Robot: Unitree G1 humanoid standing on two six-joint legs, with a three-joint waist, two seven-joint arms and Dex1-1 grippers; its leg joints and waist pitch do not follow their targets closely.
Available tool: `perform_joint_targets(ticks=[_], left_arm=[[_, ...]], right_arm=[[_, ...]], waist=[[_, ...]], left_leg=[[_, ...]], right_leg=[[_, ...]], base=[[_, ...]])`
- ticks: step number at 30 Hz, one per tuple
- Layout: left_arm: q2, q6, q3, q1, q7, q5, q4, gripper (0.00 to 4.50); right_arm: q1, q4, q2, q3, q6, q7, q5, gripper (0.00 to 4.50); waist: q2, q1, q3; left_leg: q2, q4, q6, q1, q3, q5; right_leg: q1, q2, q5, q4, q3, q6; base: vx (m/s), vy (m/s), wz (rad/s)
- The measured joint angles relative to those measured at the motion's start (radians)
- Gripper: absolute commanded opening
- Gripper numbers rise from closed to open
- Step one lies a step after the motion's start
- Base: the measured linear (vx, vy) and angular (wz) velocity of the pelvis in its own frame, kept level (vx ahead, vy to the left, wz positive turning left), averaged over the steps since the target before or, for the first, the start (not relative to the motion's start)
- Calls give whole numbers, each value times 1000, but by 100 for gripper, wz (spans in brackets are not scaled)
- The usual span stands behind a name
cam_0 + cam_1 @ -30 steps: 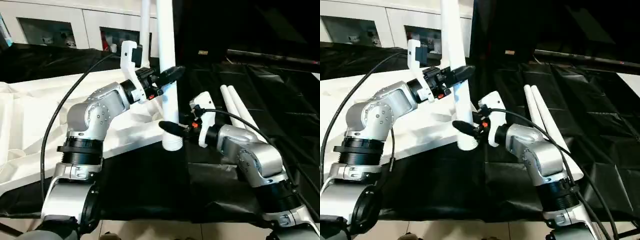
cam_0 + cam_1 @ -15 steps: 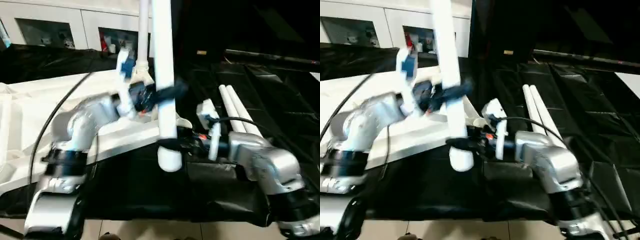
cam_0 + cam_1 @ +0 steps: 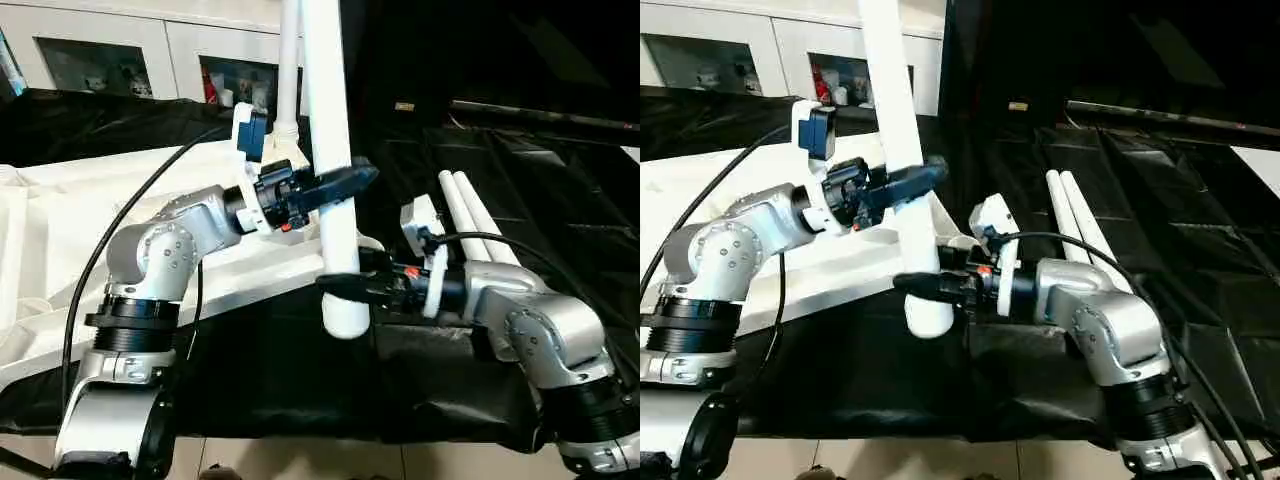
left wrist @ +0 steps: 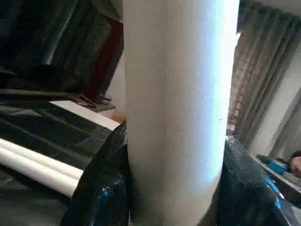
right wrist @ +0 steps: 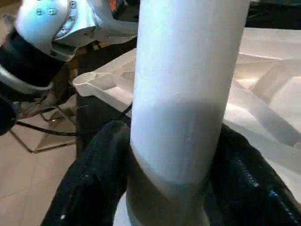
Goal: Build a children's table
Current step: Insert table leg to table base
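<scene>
Left gripper (image 3: 345, 182) clamping upright leg (image 3: 330, 150) mid-shaft; right gripper (image 3: 340, 287) clamping same leg near wide lower end, just off tabletop (image 3: 250, 265) corner. Leg appearing light, rigid, smooth, possibly slippery; two-point grip advisable. Spare legs (image 3: 475, 225) lying nearby.

2 silver metal forearms with round jointed housings and ribbed black collars; screws dot the left arm (image 3: 160, 255) shell. White camera brackets on both wrists, blue block at upper centre-left, black cables looping off each. Right arm (image 3: 535, 320) wrist has small red-orange marks; gripper fingers black.
</scene>
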Motion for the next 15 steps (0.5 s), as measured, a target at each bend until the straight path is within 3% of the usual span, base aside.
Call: perform_joint_targets(ticks=[3, 15], left_arm=[[2, -33, -4, -1, 14, 33, 0, 184], [27, -97, -95, -3, -7, 119, -17, 184]], right_arm=[[-2, 0, 5, 2, 2, -36, -20, 328], [-41, 45, 21, 17, 97, -116, -52, 330]], waist=[[0, 0, 0], [0, -1, 0]], left_leg=[[0, 0, 0, 0, 0, 0], [0, -1, -2, 0, 0, 1]], right_leg=[[0, 0, 0, 0, 0, 0], [0, 0, 0, 0, 0, 0]], base=[[0, 0, 0], [0, 0, 0]])
